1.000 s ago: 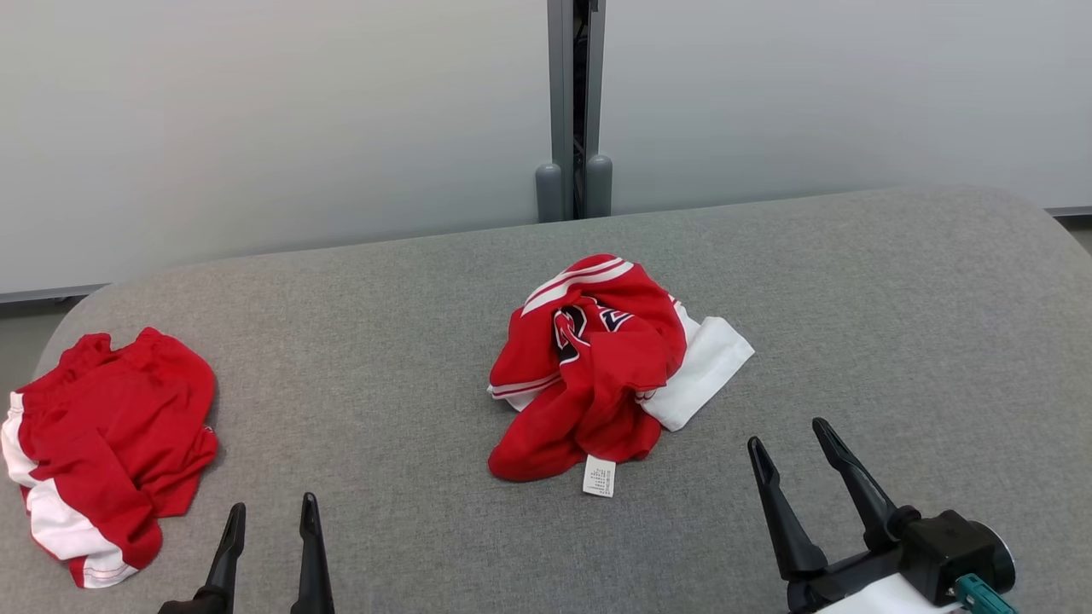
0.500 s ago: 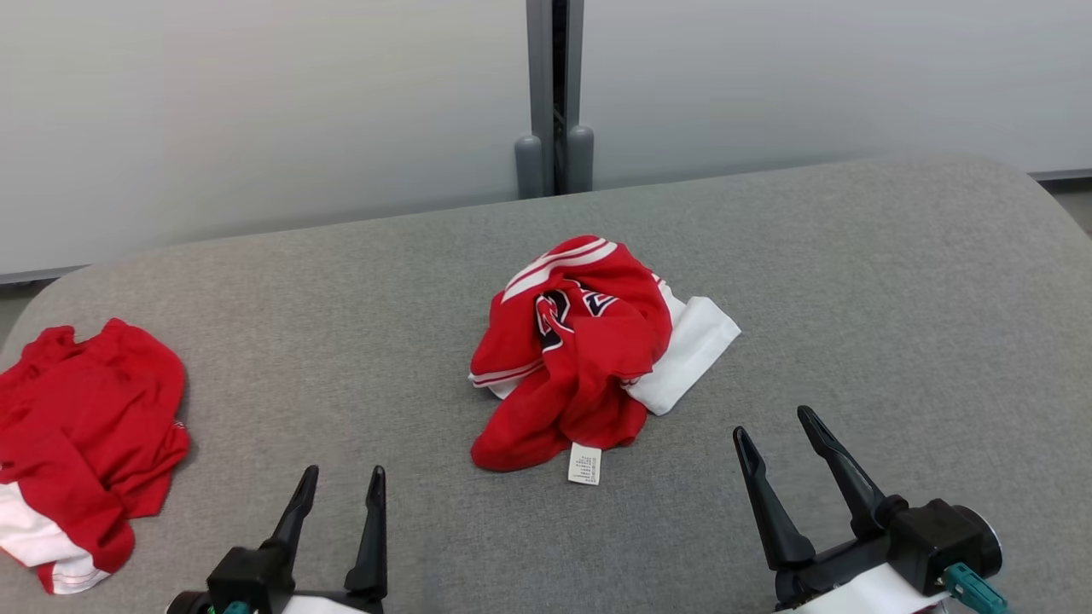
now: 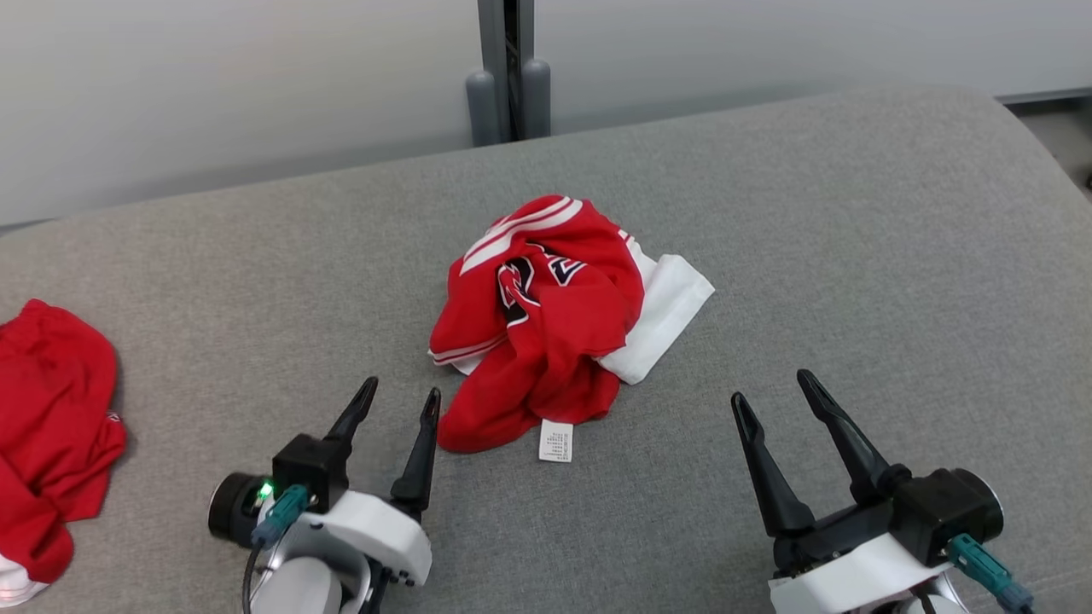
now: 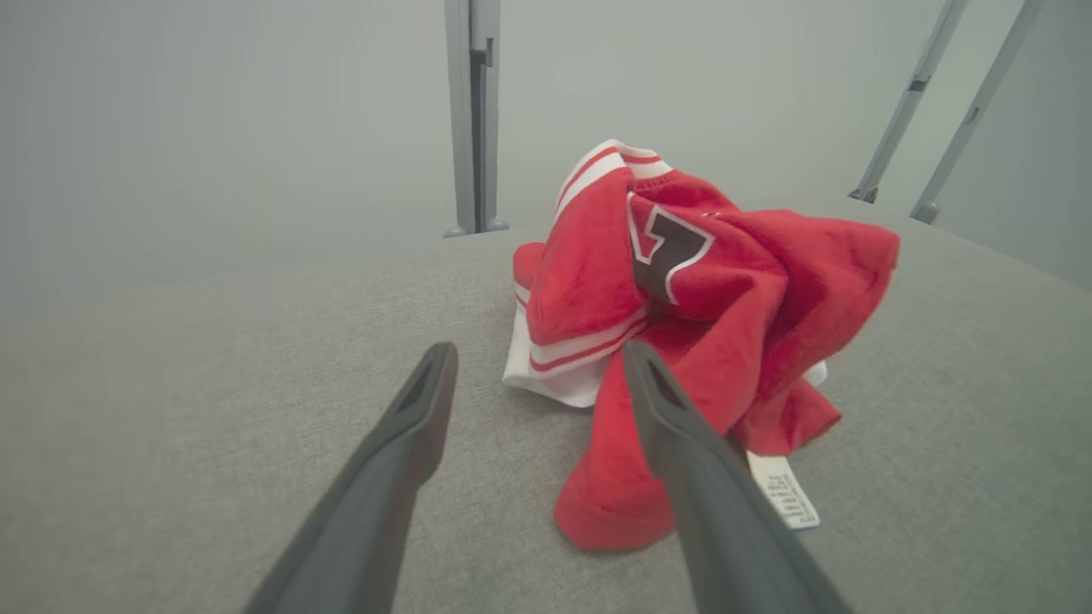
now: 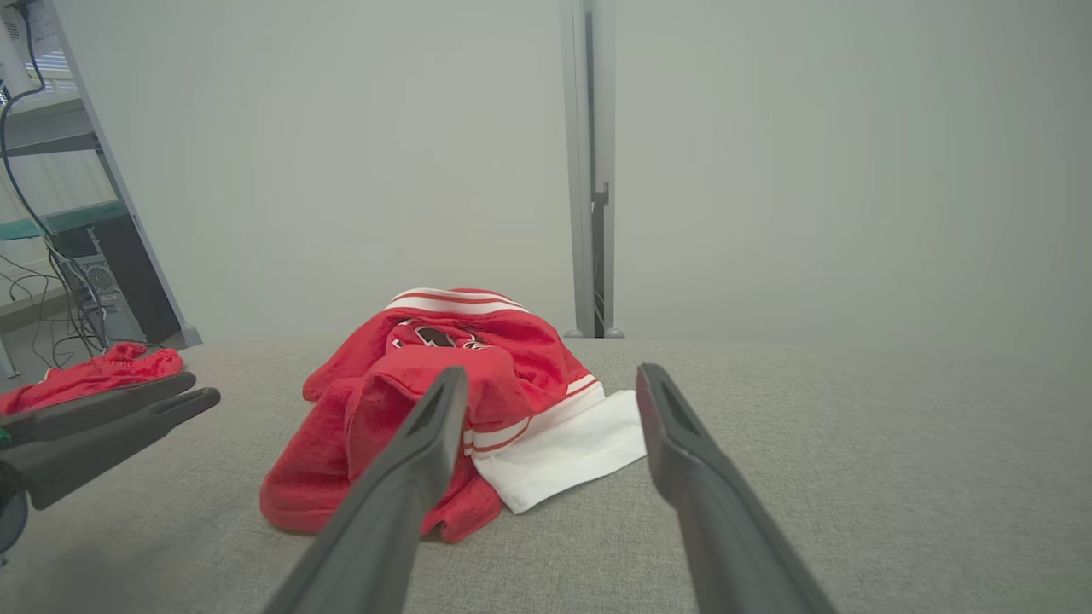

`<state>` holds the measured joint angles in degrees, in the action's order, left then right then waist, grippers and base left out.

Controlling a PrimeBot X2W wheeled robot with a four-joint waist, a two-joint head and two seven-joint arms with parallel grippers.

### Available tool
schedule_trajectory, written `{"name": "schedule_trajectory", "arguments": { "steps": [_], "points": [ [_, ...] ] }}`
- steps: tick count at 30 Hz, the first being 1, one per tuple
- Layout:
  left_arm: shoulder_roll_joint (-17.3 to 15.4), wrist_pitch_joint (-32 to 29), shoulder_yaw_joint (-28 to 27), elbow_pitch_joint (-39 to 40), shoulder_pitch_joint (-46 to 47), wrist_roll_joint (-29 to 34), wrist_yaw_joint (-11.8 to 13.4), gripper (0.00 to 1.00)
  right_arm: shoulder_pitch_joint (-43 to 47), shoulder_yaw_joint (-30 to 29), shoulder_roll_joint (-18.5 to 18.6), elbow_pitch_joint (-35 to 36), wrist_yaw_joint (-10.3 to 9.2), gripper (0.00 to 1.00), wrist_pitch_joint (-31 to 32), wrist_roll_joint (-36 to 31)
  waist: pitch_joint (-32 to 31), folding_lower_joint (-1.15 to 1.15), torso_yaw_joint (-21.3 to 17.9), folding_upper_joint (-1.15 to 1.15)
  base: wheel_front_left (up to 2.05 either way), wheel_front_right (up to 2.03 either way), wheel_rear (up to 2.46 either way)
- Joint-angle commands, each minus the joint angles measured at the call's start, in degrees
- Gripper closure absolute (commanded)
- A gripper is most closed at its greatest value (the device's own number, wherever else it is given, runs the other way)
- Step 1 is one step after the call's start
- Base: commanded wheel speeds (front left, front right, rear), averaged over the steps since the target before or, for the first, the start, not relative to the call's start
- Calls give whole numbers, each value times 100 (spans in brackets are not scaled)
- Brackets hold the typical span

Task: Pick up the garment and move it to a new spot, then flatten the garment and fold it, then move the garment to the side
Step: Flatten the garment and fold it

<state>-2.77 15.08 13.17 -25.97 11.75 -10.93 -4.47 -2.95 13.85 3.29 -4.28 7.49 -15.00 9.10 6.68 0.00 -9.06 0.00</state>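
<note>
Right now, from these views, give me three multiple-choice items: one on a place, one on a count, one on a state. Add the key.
1. The white care label lies at the crumpled garment's: A. near edge, toward the robot; B. far edge, toward the wall; C. top.
2. Red garments on the grey surface: A. one; B. two; C. three.
3. The left gripper and right gripper are: A. both open, empty; B. both shut on cloth; C. one open, one shut.
Key: 1 A, the label lies flat at the near hem; 2 B, a second garment lies at the robot's left; 3 A, both pairs of fingers stand spread, nothing between.
</note>
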Motion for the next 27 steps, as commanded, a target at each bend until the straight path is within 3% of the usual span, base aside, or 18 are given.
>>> {"name": "schedule_trajectory", "arguments": {
  "steps": [1, 16, 17, 18, 19, 27],
  "points": [
    [-23, 7, 20, -127, 170, 62, -20, 0, -73, 18, 28, 33, 1, 0, -32, 22, 138, 0, -73, 0, 0, 0, 0],
    [-35, 7, 474, -1990, 1804, 97, -250, 0, -384, 67, 7, 80, 1, 0, -32, 98, 747, 0, -347, 0, 0, 0, 0],
    [-44, 7, 530, -2051, 1893, 114, -265, 14, -387, 76, 4, 77, 1, 0, -32, 94, 761, 0, -361, 0, 0, 0, 0],
    [-49, 7, 570, -2061, 1971, 115, -274, 54, -400, 78, 3, 71, 1, 0, -32, 96, 773, 0, -374, 0, 0, 0, 0],
    [-50, 7, 605, -2054, 2012, 89, -285, 100, -413, 85, 2, 66, 1, 0, -32, 98, 781, 0, -385, 0, 0, 0, 0],
    [-36, 7, 1071, -1761, 2131, -323, -308, 100, -354, 108, -10, -25, 1, 0, -32, 90, 671, 0, -419, 0, 0, 0, 0]
  ]
}}
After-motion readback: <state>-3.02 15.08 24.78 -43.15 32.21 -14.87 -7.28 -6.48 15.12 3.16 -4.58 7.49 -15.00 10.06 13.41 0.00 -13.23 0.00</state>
